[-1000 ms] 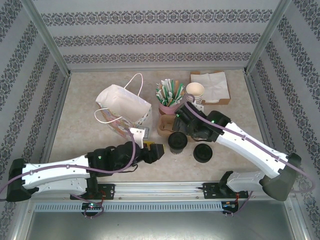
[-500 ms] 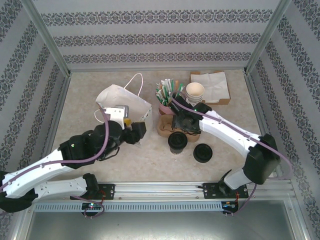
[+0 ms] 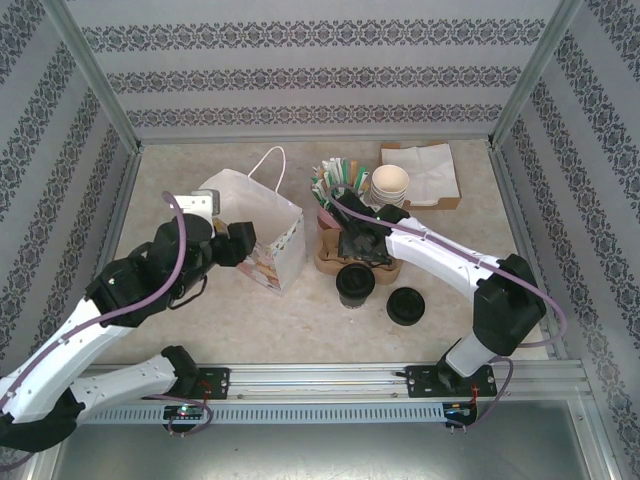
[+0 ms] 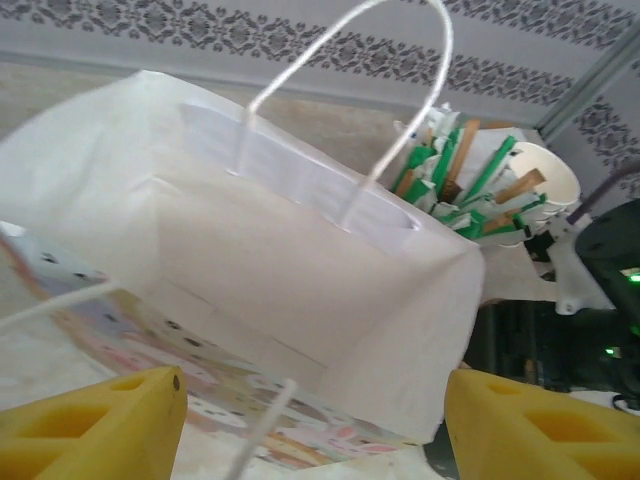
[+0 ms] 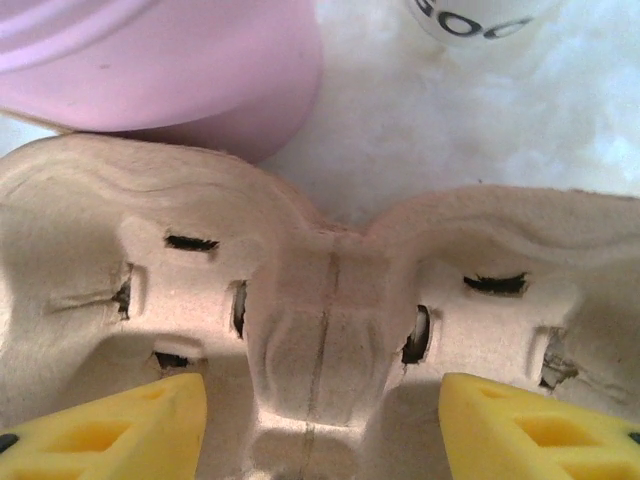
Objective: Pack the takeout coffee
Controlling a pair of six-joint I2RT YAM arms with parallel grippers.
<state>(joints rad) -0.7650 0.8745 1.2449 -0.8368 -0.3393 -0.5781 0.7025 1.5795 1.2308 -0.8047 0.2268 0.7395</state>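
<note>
The takeout coffee (image 3: 354,284), a dark cup with a round black lid, stands upright on the table just in front of the brown cardboard carrier (image 3: 328,258). My right gripper (image 3: 360,243) hangs low over the carrier. In the right wrist view it (image 5: 320,435) is open, and its yellow fingers (image 5: 105,430) straddle the central ridge of the carrier (image 5: 320,300) without touching it. My left gripper (image 3: 240,243) is at the near left side of the white paper bag (image 3: 258,215). It (image 4: 315,440) is open and looks into the bag's open mouth (image 4: 300,250).
A loose flat black lid (image 3: 405,305) lies right of the coffee. Behind the carrier stand a pink cup of straws and stirrers (image 3: 337,190) and a stack of cream paper cups (image 3: 390,184). A napkin tray (image 3: 432,172) sits at the back right. The bag's rope handles (image 4: 345,90) stick up.
My left arm has swung from the front centre back and left to the bag. The right gripper has come down lower over the carrier.
</note>
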